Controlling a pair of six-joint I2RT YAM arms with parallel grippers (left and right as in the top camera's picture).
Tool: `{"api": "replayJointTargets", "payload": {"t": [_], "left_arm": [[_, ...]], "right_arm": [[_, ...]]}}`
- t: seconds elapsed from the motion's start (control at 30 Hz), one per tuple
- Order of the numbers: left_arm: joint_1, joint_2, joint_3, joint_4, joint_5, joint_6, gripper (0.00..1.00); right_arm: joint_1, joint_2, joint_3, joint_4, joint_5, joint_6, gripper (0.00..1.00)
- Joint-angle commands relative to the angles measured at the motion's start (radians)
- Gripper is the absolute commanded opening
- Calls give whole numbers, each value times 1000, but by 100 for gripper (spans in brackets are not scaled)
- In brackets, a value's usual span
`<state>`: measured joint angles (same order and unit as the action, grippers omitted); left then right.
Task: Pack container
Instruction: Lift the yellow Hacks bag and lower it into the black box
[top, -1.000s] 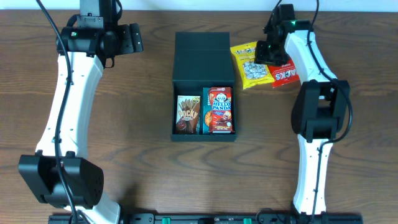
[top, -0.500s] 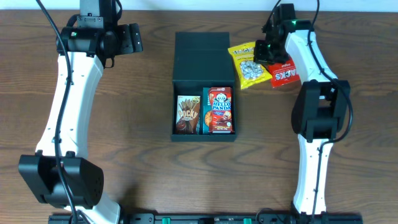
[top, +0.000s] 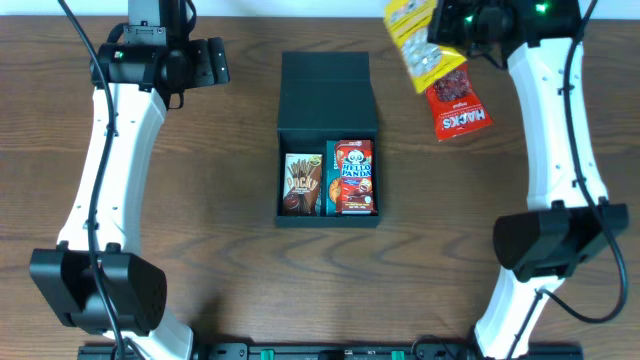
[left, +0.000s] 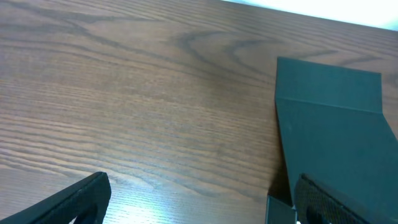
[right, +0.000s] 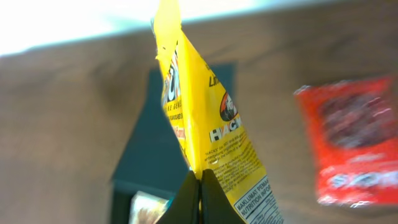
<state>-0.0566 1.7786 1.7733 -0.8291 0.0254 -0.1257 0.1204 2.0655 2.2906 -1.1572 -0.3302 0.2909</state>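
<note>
- The container (top: 327, 220) sits mid-table (top: 220, 200), its flap lid (top: 325, 90) lying open behind it, with 3 snack boxes (top: 353, 176) side by side inside.
- The right gripper (right: 200, 185) is pinched tight on a yellow packet (right: 205, 124), held above the table up and right of the container, clear of it.
- The left gripper (top: 213, 62) hangs left of the lid and apart from it, jaws spread wide and empty.
- A red packet (top: 458, 108) lies on the table right of the lid.
</note>
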Motion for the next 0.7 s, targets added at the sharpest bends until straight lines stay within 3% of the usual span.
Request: {"api": "replayJointTargets", "payload": {"t": [0.0, 0.2, 0.33, 0.67], "left_arm": [[19, 15, 14, -2, -10, 18, 95], [55, 15, 13, -4, -9, 13, 95], [78, 15, 13, 0, -6, -15, 95], [129, 15, 13, -1, -6, -28, 95]], "right_arm": [[55, 38, -12, -64, -154, 53, 2], [178, 39, -15, -165, -146, 185, 2], [255, 39, -40, -156, -46, 344, 1], [401, 39, -192, -68, -39, 661, 2]]}}
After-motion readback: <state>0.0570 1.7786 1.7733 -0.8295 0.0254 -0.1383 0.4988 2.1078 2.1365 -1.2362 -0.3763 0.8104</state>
